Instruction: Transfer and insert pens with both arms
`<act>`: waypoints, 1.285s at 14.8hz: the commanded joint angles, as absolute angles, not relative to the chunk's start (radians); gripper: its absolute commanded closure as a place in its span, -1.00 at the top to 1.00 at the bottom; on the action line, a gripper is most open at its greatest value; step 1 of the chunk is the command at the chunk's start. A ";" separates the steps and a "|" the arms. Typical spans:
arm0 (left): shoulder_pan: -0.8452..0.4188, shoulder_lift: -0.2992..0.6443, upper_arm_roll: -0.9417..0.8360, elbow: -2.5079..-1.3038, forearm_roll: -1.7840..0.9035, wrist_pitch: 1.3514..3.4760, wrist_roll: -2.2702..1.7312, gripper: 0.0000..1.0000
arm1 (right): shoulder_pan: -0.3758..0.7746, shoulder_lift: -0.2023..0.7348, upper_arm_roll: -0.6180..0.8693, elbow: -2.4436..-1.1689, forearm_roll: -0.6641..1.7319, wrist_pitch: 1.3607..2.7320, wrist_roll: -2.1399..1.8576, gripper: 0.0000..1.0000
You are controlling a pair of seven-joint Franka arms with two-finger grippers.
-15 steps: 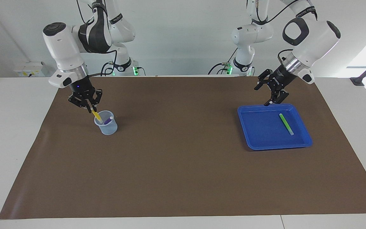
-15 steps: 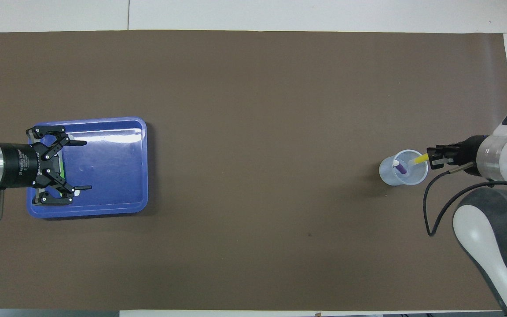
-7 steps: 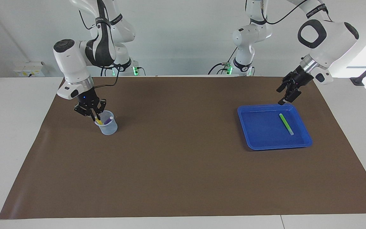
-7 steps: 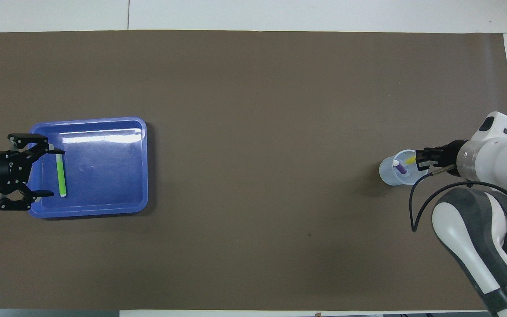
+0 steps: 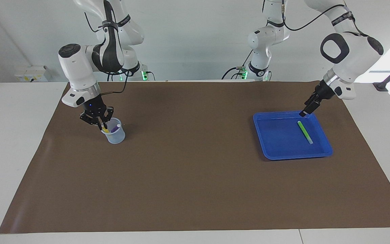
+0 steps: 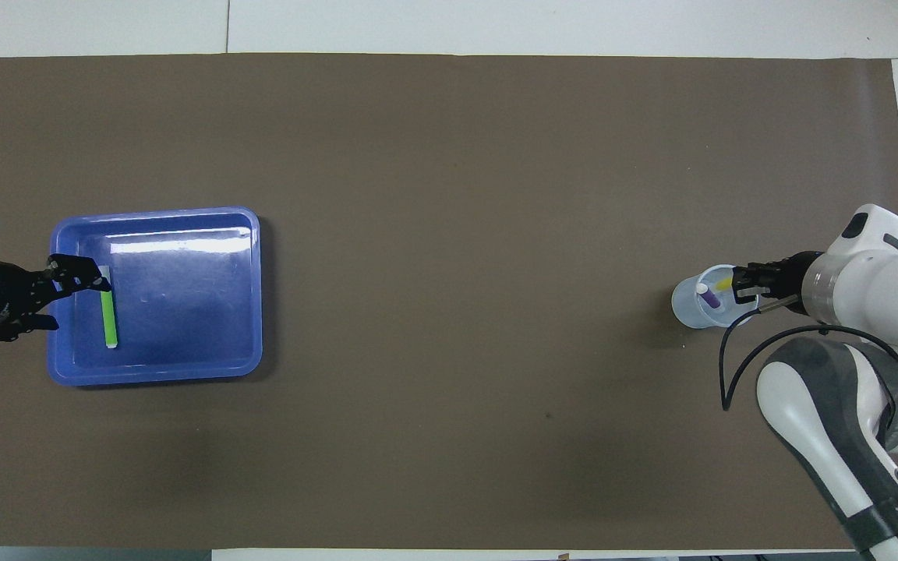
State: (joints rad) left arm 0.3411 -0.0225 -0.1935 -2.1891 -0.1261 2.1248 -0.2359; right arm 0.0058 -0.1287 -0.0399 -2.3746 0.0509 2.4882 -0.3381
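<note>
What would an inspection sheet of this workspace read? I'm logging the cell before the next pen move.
Surface: brown mat on a white table.
Job's things: green pen lies in the blue tray; yellow pen and purple pen stand in the clear cup.
Clutter: nothing seen.
Grippers: right gripper at the cup's rim by the yellow pen; left gripper over the tray's edge.
Cables: black cable loops at the right wrist.
Surroundings: the two arms' own bases, pale wall.
</note>
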 commanded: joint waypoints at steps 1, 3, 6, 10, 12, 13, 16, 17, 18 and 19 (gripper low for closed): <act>0.348 0.050 -0.201 -2.191 -0.054 2.204 -0.036 1.00 | -0.009 -0.124 -0.038 -2.391 0.034 2.517 -0.356 -1.00; 0.347 0.099 -0.201 -2.191 -0.016 2.256 0.033 1.00 | -0.009 -0.124 -0.038 -2.391 0.034 2.517 -0.354 0.02; 0.333 0.172 -0.201 -2.189 0.073 2.313 0.061 0.98 | -0.009 -0.123 -0.041 -2.379 0.035 2.511 -0.347 0.72; 0.333 0.207 -0.201 -2.184 0.097 2.330 0.098 0.80 | -0.009 -0.126 -0.074 -2.324 0.035 2.470 -0.351 1.00; 0.333 0.212 -0.201 -2.178 0.100 2.327 0.100 0.56 | -0.009 -0.124 -0.078 -2.258 0.040 2.378 -0.341 1.00; 0.333 0.212 -0.201 -2.177 0.101 2.324 0.100 0.45 | -0.009 -0.123 -0.087 -2.220 0.040 2.326 -0.339 1.00; 0.333 0.215 -0.201 -2.161 0.121 2.310 0.101 0.30 | -0.009 -0.118 -0.095 -2.120 0.041 2.208 -0.279 1.00; 0.333 0.216 -0.201 -2.161 0.121 2.310 0.101 0.26 | -0.009 -0.112 -0.095 -2.076 0.041 2.153 -0.253 1.00; 0.333 0.216 -0.201 -2.160 0.121 2.310 0.101 0.21 | -0.009 -0.094 -0.095 -2.018 0.038 2.087 -0.214 1.00; 0.333 0.216 -0.201 -2.160 0.121 2.312 0.101 0.15 | -0.008 -0.078 -0.095 -1.964 0.034 2.030 -0.177 1.00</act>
State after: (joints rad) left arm 0.3342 0.1998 -0.2057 -2.1762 0.0947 2.3175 0.0977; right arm 0.0033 -0.1229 -0.1017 -2.0796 0.0510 2.1356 -0.2474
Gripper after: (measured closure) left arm 0.361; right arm 0.000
